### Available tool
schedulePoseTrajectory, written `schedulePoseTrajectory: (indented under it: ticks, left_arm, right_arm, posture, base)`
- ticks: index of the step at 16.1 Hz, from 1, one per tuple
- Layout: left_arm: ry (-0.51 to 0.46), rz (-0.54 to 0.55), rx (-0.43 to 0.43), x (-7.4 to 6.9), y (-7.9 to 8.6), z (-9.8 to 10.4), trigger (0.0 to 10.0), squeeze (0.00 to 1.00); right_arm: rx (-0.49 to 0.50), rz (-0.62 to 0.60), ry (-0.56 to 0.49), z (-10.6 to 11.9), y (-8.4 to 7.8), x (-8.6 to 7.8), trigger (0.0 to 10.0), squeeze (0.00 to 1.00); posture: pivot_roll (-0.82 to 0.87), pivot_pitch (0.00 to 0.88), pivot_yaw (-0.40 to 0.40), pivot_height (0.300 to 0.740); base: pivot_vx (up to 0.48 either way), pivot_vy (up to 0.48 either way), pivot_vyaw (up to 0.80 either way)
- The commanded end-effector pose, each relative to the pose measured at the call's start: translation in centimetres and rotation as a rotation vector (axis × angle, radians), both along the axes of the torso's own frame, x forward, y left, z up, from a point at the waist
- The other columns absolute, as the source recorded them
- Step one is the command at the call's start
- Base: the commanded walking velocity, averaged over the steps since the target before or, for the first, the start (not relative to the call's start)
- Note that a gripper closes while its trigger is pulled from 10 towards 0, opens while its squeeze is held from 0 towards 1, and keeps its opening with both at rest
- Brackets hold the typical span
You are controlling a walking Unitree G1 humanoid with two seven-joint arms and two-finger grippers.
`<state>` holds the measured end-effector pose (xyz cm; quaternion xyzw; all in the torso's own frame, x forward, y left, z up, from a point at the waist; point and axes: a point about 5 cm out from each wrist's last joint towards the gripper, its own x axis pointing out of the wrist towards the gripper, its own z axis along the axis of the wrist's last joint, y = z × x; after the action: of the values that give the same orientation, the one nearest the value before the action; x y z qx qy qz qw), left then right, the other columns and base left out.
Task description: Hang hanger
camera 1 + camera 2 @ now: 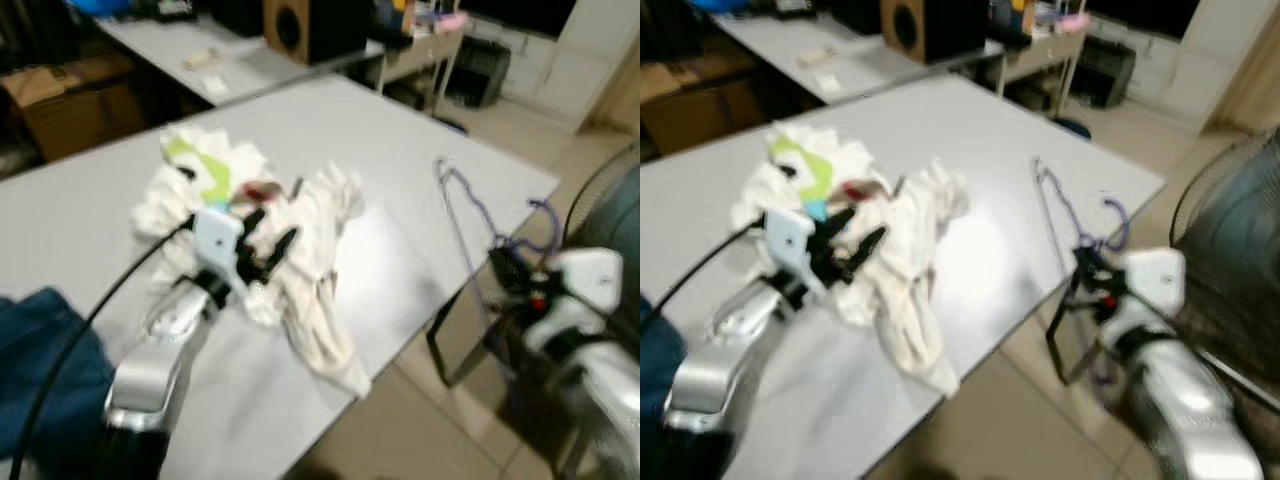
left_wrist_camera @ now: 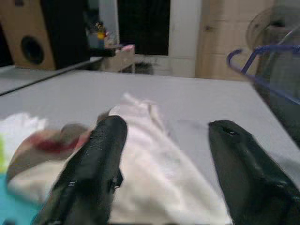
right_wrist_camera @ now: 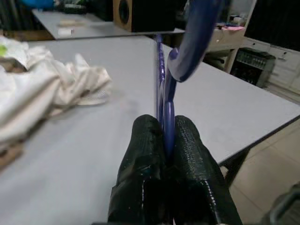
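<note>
A thin blue wire hanger [image 1: 470, 205] stands over the right edge of the grey table [image 1: 400, 150], its hook [image 1: 545, 215] curling near my right gripper [image 1: 512, 262]. That gripper is shut on the hanger's wire, seen clamped between the fingers [image 3: 185, 145] in the right wrist view [image 3: 165, 117]. My left gripper [image 1: 268, 245] hovers open just above a heap of white clothes [image 1: 310, 260] in the middle of the table, with nothing between its fingers [image 2: 98, 154].
A blue garment [image 1: 45, 350] lies at the table's near left corner. A fan [image 1: 610, 215] stands close on the right. Behind are another table [image 1: 200, 50], a speaker [image 1: 295, 25] and cardboard boxes [image 1: 70, 100]. Tiled floor [image 1: 420, 420] lies below the table edge.
</note>
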<state>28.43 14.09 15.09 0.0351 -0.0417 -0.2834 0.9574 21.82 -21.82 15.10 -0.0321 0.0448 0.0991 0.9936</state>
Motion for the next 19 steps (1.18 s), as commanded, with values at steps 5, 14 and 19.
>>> schedulePoseTrajectory:
  ticks: [5,14,19]
  left_arm:
    - [-0.106,-0.231,0.421,1.4,0.2,0.3,10.0,0.99]
    - [-0.072,-0.217,0.629,4.1,0.5,-1.5,1.8,0.00]
    - [-0.098,-0.201,0.675,4.8,0.4,-1.6,0.0,0.00]
  right_arm:
    - [-0.028,0.204,0.071,-0.2,-1.6,-2.0,10.0,0.00]
    - [-0.034,0.250,0.107,-0.3,-2.1,-4.0,10.0,0.00]
    - [-0.031,0.250,0.111,-0.4,-2.1,-4.4,10.0,0.00]
  posture:
    - [-0.06,0.000,-0.024,0.740]
    - [-0.11,0.000,0.005,0.740]
    - [-0.12,0.000,0.008,0.740]
  base:
    - [0.000,0.000,0.00]
    - [0.000,0.000,0.00]
    - [0.000,0.000,0.00]
